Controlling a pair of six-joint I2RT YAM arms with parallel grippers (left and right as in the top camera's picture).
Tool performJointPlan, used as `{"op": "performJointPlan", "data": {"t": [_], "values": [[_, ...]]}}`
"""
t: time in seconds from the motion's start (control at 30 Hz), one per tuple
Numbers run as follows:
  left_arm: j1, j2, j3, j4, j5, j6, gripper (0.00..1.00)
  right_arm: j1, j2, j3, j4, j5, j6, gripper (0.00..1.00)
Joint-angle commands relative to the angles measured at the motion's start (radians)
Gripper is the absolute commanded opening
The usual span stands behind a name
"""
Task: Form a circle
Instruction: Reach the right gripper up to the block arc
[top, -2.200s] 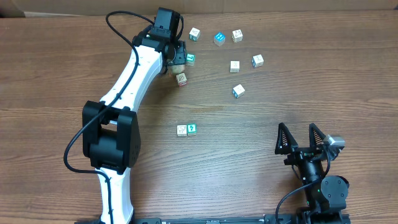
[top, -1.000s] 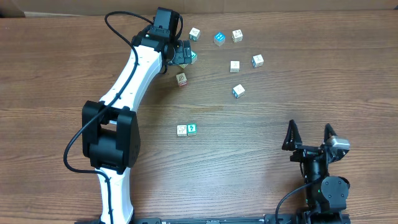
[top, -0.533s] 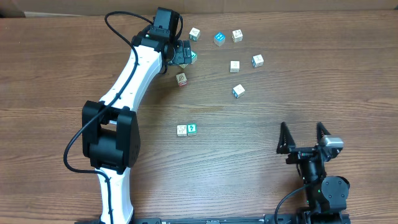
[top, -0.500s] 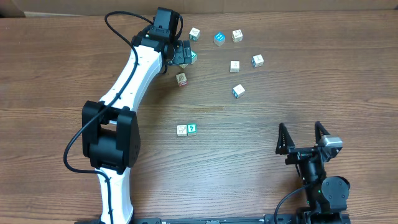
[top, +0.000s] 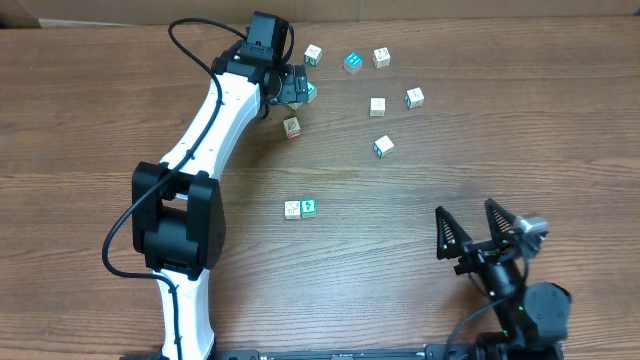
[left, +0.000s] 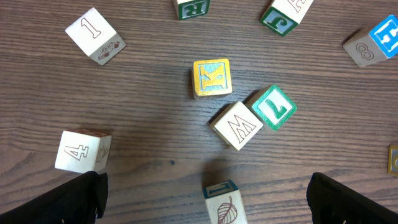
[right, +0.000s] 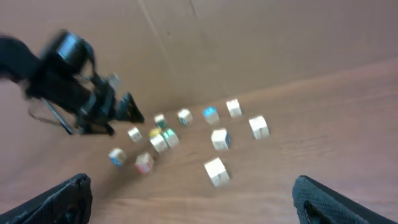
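**Spotter:** Left gripper (top: 295, 88) first: you have it at the far side of the table (top: 90, 140), at the left end of the scattered letter blocks (top: 377, 106). Its jaws are spread wide and hold nothing.

**Checker:** Your left wrist view agrees. Both fingers (left: 62, 202) sit at the bottom corners, and a leaf block (left: 222, 200) lies on the wood between them, touching neither.

**Spotter:** Just beyond it you see a yellow K block (left: 212, 78). An M block (left: 237, 125) sits side by side with a green L block (left: 273, 107), the two touching. A 4 block (left: 83, 150) sits near the left finger, and a 1 block (left: 94, 35) lies farther off.

**Checker:** Your right gripper (top: 466, 212) hangs by the near edge, well apart from every block, jaws fully spread and empty.

**Spotter:** From overhead, your blocks form no circle yet. Most lie loose at the far side. A touching pair (top: 300, 208) sits mid-table, and a blue-sided block (top: 383, 146) lies between that pair and the rest.

**Checker:** Your right wrist view is blurred. You can make out only small blocks and the left arm (right: 74, 81) beyond them.
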Motion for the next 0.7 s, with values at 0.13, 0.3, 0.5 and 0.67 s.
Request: {"op": "performJointPlan", "data": {"t": [0.13, 0.3, 0.5, 0.67], "values": [[-0.005, 0.008, 0.008, 0.002, -0.012, 0.001, 1.0, -0.003, 0.192, 0.324, -0.098, -0.016, 0.015, 1.0], [-0.005, 0.008, 0.008, 0.002, -0.012, 0.001, 1.0, -0.003, 0.435, 0.6, -0.236, -0.072, 0.014, 1.0], [-0.005, 0.008, 0.008, 0.002, -0.012, 0.001, 1.0, -0.003, 0.782, 0.997, -0.463, -0.193, 0.005, 1.0], [-0.005, 0.008, 0.008, 0.002, -0.012, 0.001, 1.0, -0.001, 1.125, 1.406, -0.747, -0.208, -0.042, 1.0]]}}
